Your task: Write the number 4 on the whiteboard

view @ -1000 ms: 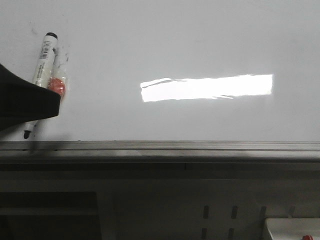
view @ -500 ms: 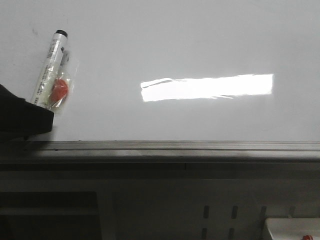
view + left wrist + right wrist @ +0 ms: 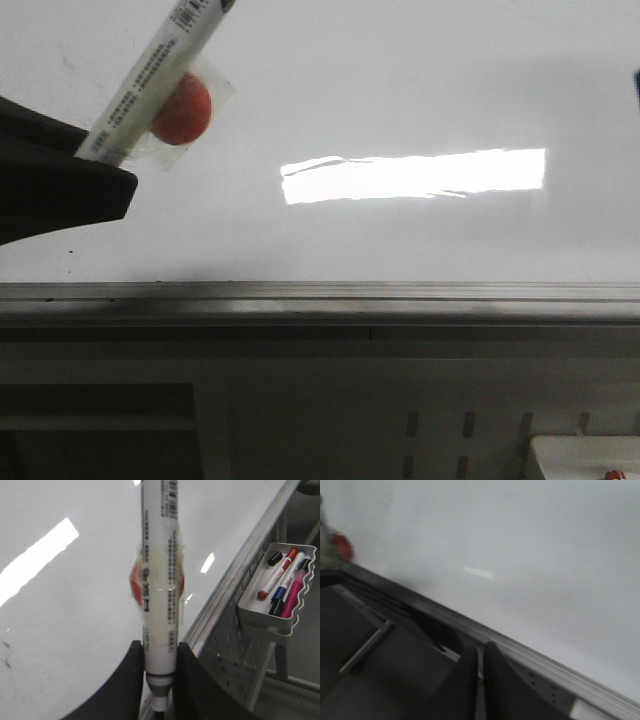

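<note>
The whiteboard [image 3: 400,80] is glossy white with a bright glare strip [image 3: 415,175] and a grey rail [image 3: 330,292] along its near edge. My left gripper [image 3: 100,170] is shut on a white marker [image 3: 160,75] that slants up and to the right, lifted over the board's left part. A red blob [image 3: 182,108] is taped to the barrel. In the left wrist view the marker [image 3: 159,555] sits between the fingers [image 3: 132,670], its dark tip toward the wrist. My right gripper [image 3: 481,652] is shut and empty over the rail. No number 4 is in view.
A small wire tray [image 3: 272,622] with several coloured markers hangs on the perforated panel below the board's rail [image 3: 235,575]. Faint dark smudges [image 3: 5,652] mark the board. A white box corner [image 3: 585,458] sits at the lower right.
The left gripper has raised the marker and swung it up and to the right. Its tip, which was near the rail a second ago, is now hidden behind the gripper.
</note>
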`<move>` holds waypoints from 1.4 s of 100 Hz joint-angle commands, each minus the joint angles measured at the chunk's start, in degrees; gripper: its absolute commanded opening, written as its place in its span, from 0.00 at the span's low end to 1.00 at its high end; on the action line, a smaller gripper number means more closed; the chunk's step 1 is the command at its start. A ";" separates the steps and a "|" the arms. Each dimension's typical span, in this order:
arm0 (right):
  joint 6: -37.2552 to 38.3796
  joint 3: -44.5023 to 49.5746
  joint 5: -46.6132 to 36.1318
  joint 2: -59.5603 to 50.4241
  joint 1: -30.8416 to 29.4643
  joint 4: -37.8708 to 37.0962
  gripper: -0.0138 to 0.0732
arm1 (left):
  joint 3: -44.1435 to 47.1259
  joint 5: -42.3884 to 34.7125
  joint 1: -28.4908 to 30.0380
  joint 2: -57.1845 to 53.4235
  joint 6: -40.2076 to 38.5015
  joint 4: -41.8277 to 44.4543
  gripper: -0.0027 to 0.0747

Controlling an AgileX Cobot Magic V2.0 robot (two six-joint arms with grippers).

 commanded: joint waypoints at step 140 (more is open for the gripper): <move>-0.43 -16.73 -13.13 24.40 19.44 -4.84 0.08 | -1.72 -7.73 -0.25 -0.75 -0.17 10.02 0.24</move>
